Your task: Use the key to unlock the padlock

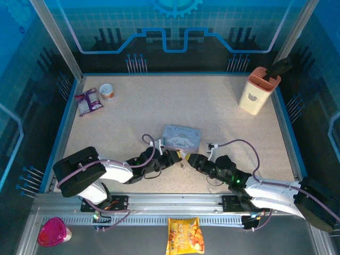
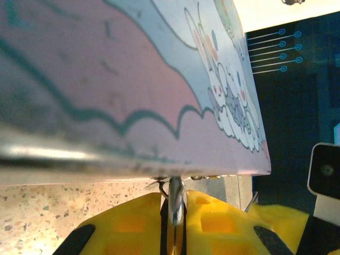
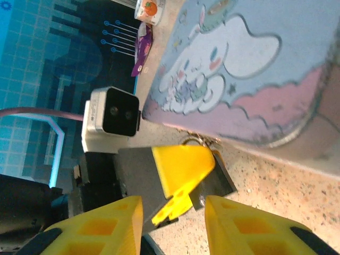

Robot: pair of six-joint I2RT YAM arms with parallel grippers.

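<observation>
Currently the left gripper (image 1: pixel 177 158) is clamped tight on what reads as the padlock (image 2: pixel 176 194): a slim grey metal piece seen edge-on, pinched between the yellow fingertips (image 2: pixel 133 223). Its long axis runs along the fingers. The paler bright end points out of the tips toward the tin (image 1: pixel 181 136) and is butted right under the tin's lower rim. A small wire loop (image 2: pixel 161 185) touches that end; can't tell whether it belongs to the lock or the tin. The rest of the lock is buried between the pads. The right gripper (image 1: pixel 192 159) faces the left one tip to tip, just beside it, jaws apart with nothing held. From its wrist camera the left fingertips sit straight ahead, hard against the tin's near edge. The tin lies flat, lid up, lilac-grey with a white long-eared cartoon character and pink cloud print, roughly mid-table, with both grippers at its near long side. The surface is a pale speckled tabletop (image 1: pixel 159 106) with a blue border. Far left: a purple snack packet (image 1: pixel 87 101) and a small cup (image 1: pixel 107 92), near each other. Far right: a cream holder (image 1: pixel 258 90) with an orange top, a dark handle sticking out of it. Beyond the metal rail by the arm bases: a pink cup (image 1: pixel 53 232) at left, a yellow snack bag (image 1: pixel 185 235) in the middle. The walls are blue panels with a circuit-style pattern, with aluminium posts at the corners.
</observation>
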